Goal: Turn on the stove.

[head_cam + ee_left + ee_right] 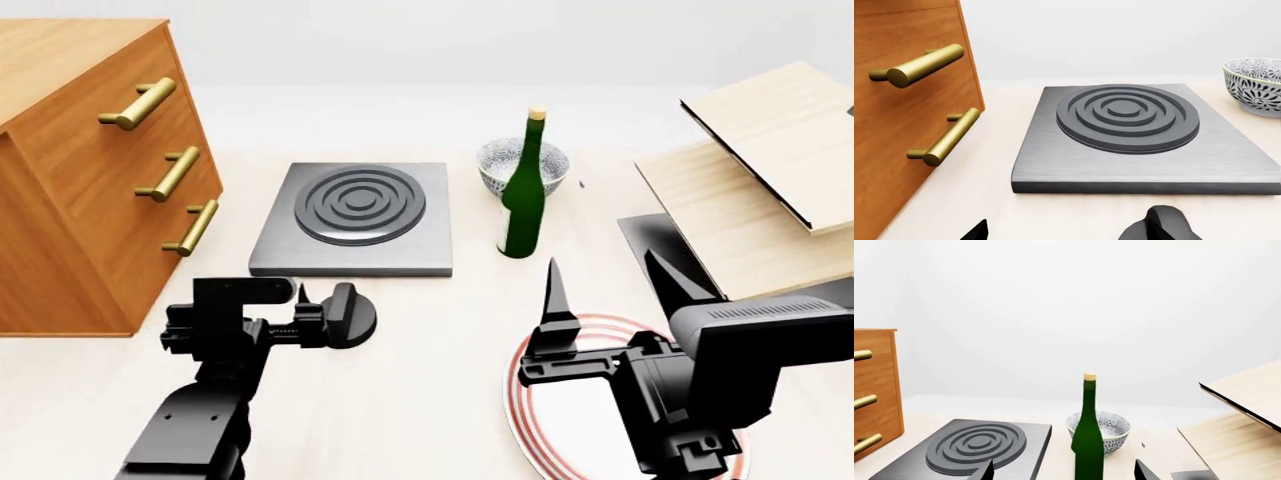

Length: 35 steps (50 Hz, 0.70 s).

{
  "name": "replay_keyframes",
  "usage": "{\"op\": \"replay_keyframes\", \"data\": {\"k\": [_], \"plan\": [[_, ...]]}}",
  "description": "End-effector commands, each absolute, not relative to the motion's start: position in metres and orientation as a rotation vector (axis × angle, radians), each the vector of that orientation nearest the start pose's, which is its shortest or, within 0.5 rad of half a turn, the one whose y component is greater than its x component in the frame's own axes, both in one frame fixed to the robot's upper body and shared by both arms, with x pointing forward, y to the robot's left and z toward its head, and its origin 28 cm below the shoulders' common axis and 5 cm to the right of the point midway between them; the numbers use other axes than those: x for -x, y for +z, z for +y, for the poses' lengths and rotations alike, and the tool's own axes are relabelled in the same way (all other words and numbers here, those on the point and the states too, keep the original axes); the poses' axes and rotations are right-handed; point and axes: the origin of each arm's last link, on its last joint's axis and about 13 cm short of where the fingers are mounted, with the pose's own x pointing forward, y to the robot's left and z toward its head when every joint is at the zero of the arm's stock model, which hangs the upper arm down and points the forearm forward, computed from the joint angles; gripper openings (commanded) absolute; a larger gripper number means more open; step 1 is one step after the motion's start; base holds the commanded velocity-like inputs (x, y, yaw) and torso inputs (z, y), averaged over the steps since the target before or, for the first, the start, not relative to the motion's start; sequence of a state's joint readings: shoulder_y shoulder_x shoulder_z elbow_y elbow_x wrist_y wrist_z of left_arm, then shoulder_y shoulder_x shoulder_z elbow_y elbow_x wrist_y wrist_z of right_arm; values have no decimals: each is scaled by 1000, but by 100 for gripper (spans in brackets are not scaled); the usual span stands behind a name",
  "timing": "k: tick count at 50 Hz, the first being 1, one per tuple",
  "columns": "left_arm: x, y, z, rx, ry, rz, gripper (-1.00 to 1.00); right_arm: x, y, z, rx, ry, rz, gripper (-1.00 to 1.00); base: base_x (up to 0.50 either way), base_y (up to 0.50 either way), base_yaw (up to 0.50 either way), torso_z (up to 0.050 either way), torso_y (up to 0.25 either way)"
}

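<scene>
Left gripper [315, 318] open w/ nothing held, near stove [355, 218] front edge; slab looks heavy/rigid, knob clearly visible—pinch its bar.

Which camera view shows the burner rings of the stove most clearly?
The left wrist view: the stove fills the picture and every ring of its burner is sharp and close. The head view shows the whole slab from above, but smaller. The right wrist view sees it low, at a flat angle, partly cut off.
</scene>
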State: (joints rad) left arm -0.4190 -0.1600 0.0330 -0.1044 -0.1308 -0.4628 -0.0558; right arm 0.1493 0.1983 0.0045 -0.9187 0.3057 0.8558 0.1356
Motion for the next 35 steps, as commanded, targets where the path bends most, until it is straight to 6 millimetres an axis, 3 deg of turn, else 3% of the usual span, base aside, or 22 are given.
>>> {"op": "replay_keyframes", "data": {"k": [1,6,20,35], "plan": [[-316,46,244,-46,75,183,100,-183,165,-107,11,100,-189,100,0,0,0,0,0],[-324,31,246,-54,91,207,100,-183,164,-106,11,102,-189,100,0,0,0,0,0],[-332,15,243,-44,110,239,100,-183,163,-106,7,106,-186,100,0,0,0,0,0],[-302,11,206,-31,28,291,100,-182,162,-106,-5,104,-189,100,0,0,0,0,0]]}}
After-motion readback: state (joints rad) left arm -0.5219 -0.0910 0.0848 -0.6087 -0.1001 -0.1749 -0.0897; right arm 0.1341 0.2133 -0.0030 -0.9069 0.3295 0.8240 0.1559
